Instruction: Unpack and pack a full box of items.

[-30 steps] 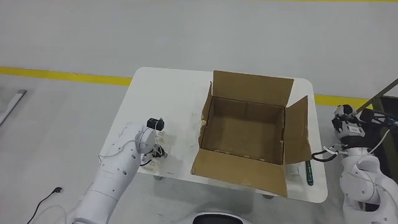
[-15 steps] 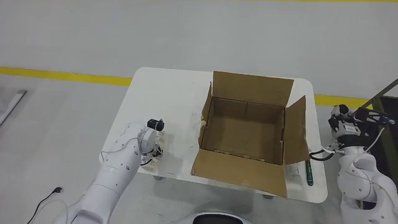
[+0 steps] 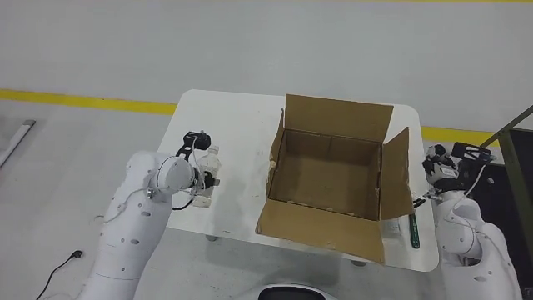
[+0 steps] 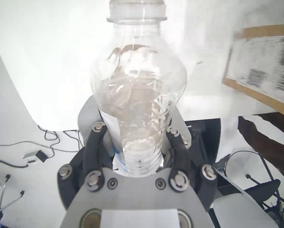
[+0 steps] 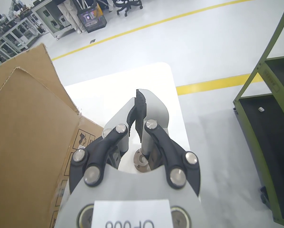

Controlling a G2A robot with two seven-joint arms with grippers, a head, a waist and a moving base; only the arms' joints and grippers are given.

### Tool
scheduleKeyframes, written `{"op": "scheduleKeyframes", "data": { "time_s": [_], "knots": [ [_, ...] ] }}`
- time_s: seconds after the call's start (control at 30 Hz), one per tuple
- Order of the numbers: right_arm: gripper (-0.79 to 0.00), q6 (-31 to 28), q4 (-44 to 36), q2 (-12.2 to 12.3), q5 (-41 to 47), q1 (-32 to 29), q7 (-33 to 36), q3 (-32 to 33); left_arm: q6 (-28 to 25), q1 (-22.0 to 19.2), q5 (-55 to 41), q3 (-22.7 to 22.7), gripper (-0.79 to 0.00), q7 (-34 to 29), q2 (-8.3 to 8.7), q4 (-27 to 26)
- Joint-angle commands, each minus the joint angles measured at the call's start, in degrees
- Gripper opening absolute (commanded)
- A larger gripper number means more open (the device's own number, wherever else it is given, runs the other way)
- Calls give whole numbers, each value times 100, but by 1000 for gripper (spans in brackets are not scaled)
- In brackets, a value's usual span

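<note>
Finding 1, governing relation. The box (image 3: pixel 337 118) stands open on the table (image 3: pixel 237 125), flaps spread, and we see nothing on its floor. The bottle (image 4: pixel 137 79) is outside it, over the table's 9 o'clock side. From the bottle, the box opening lies at 3 o'clock, near but not touching. In the left wrist view the bottle's long axis runs straight out along the fingers, cap at the far end, pointing roughly toward the table's 12 o'clock edge. We cannot tell whether its base rests on the table or hangs just above it.

Finding 2, tools. The left gripper (image 4: pixel 134 129) is closed on the lower body of the clear bottle, one finger on either side, with the neck and cap free. The right gripper (image 5: pixel 137 115) sits off the box's 3 o'clock flap, its ribbed pads pressed together with nothing between them.

Assessment. The left arm is plainly the nearer, and it already has the load. In our judgement, packing calls for a carry toward 3 o'clock, high enough to clear the near wall. The thin, empty plastic may flex or slip under the grip.
</note>
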Motion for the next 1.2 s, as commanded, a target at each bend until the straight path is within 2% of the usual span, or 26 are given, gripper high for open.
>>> {"op": "scheduleKeyframes", "data": {
  "time_s": [0.0, 0.13, 0.23, 0.5, 0.7, 1.17],
  "knots": [
    [-785, -62, 121, -4, -2, 65, 32, -136, 45, 207, -150, -220, -785, -142, 40, -753],
    [-785, -137, 327, -15, -115, 183, 29, -423, 89, 453, -487, -522, -785, -313, 93, -1447],
    [-785, -211, 515, -26, -156, 276, 67, -651, 63, 566, -652, -676, -785, -372, 127, -1667],
    [-785, -167, 790, -40, -380, 361, 113, -1002, 63, 566, -652, -676, -785, -372, 127, -1667],
    [-785, -358, 873, -42, -155, 352, 387, -1138, 63, 566, -652, -676, -785, -372, 127, -1667],
    [-785, -564, 834, -118, -276, 487, 513, -2073, 63, 566, -652, -676, -785, -372, 127, -1667]
  ]
}}
